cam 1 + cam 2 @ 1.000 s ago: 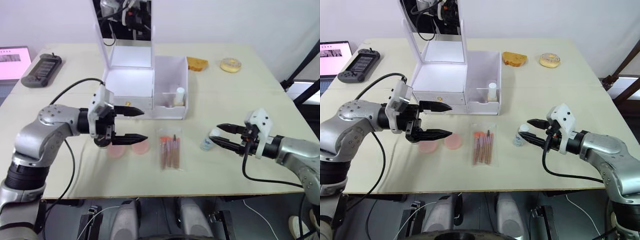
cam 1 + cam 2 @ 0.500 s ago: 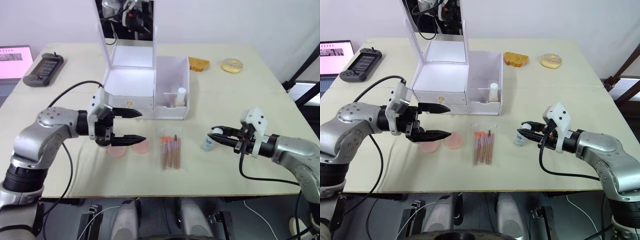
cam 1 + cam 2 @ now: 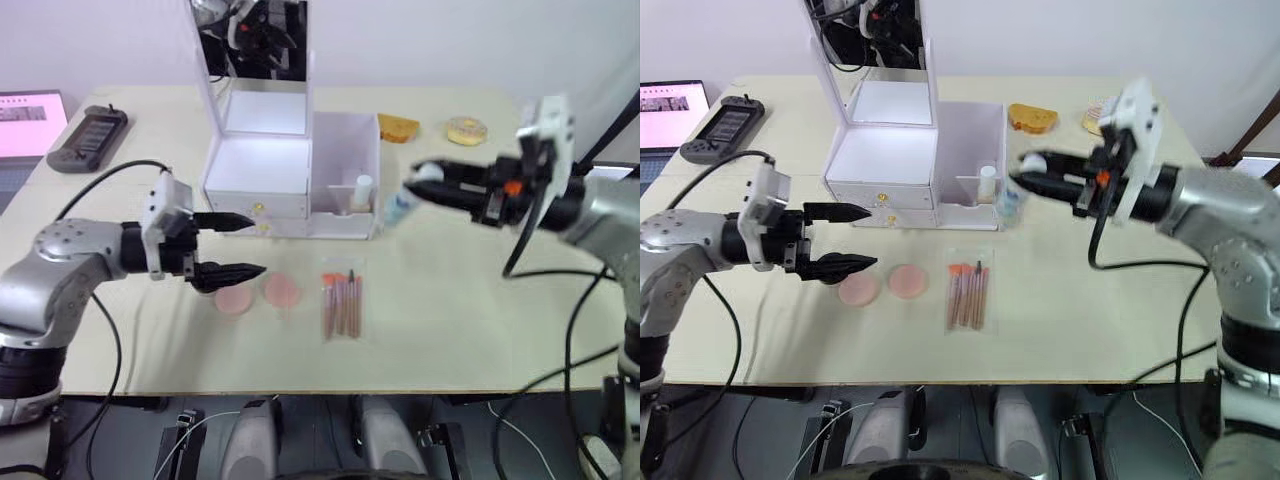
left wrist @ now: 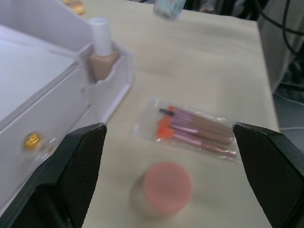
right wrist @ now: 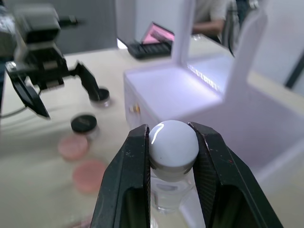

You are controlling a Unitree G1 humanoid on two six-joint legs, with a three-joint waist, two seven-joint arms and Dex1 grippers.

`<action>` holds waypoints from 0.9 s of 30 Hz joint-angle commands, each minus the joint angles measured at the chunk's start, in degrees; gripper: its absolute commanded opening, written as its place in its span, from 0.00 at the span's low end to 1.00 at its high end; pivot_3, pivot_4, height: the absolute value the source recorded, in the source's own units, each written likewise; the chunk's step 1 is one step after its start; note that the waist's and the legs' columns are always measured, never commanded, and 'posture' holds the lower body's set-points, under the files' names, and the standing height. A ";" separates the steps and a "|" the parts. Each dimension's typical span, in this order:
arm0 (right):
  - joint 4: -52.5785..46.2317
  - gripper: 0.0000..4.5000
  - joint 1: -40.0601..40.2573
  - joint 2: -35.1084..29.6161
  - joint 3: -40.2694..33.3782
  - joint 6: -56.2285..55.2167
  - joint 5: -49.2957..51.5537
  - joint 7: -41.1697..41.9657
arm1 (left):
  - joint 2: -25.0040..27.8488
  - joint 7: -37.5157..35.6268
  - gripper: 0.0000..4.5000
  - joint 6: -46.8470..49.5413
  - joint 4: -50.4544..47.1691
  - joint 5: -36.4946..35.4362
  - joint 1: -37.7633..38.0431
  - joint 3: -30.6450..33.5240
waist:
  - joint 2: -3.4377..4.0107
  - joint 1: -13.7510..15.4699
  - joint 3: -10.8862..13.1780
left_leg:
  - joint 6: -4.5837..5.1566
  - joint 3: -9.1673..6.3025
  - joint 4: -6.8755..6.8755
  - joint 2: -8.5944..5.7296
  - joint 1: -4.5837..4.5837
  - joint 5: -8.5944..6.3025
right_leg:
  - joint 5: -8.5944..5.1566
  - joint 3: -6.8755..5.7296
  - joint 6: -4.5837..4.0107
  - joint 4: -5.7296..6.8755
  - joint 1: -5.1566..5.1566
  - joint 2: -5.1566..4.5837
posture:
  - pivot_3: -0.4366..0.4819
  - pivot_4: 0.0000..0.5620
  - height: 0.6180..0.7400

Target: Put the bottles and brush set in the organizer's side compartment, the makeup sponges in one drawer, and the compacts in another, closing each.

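Left gripper (image 3: 240, 246): fingers apart, empty, above the compacts in front of the organizer's drawers. Side compartment (image 3: 344, 175): beige bottle (image 3: 358, 193) inside. Right gripper (image 3: 1025, 176): clamped on the clear bottle (image 3: 399, 208) by its cap, airborne beside the compartment; carry above the rim, lower upright.

Right gripper (image 5: 173, 142) clamps clear bottle (image 5: 173, 161) by white cap — organizer (image 5: 223, 109) beyond.

bright, even light with soft shadows; the raised right hand (image 3: 420, 183) is motion-blurred
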 commanded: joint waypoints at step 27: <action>50.55 0.16 -27.96 20.75 22.94 -24.34 -34.29 12.02 | -4.00 16.11 1.00 -1.35 -19.72 -6.02 22.04 20.22 | 0.03 -0.13 0.01 | -0.01 0.07 0.01 -0.02 -0.25 0.00 | 0.02 -0.01 0.00 0.11 -0.31 0.00 | 0.48 0.27 0.98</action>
